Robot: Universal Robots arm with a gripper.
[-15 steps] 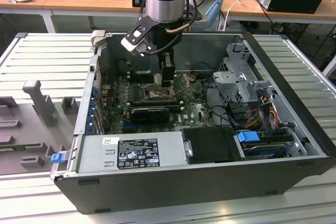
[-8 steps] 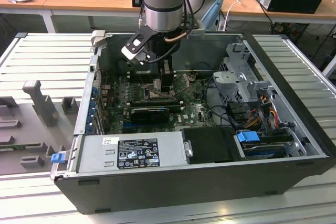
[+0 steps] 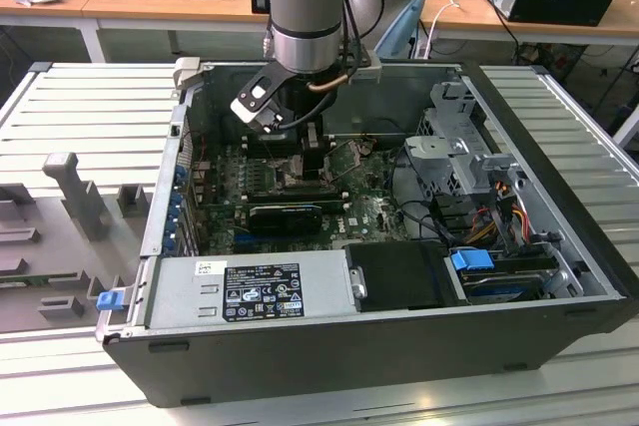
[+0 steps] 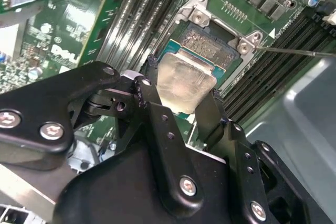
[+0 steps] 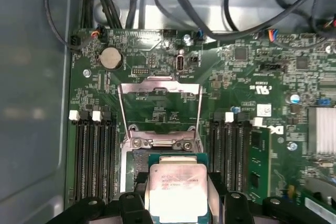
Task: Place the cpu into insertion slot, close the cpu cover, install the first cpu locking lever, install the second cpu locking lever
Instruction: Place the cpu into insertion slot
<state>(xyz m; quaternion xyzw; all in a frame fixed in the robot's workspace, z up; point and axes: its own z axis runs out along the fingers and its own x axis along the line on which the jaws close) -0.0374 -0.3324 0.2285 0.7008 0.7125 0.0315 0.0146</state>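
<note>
Step in hand, by my reading: seating the small flat square cpu (image 4: 186,85), silver-grey metal face with a green rim, into the square black-framed insertion slot (image 4: 210,43) with its dull metallic pin field. The black two-fingered tool (image 4: 181,100) pinches the cpu by two opposite edges, fingers (image 4: 155,111) drawn in to the chip's width and no wider. In both wrist views the cpu hangs over the part of the slot nearer the tool, with the far strip of pin field bare; it looks slightly tilted in the second wrist view; cannot tell whether it touches the pins. The thin square silver metal cpu cover (image 5: 160,83), with its cut-out middle, stands swung open beyond the slot in the first wrist view, clear of the chip. To do it well, I judge: bring the chip level, square to the frame and centred over the field; lower it straight, no sideways slide, since such pins likely bend easily; let it rest flat inside the frame before the pinch slackens. In the exterior view the arm reaches down into the open dark grey computer case (image 3: 329,346) on the slatted grey tabletop (image 3: 90,97).
</note>
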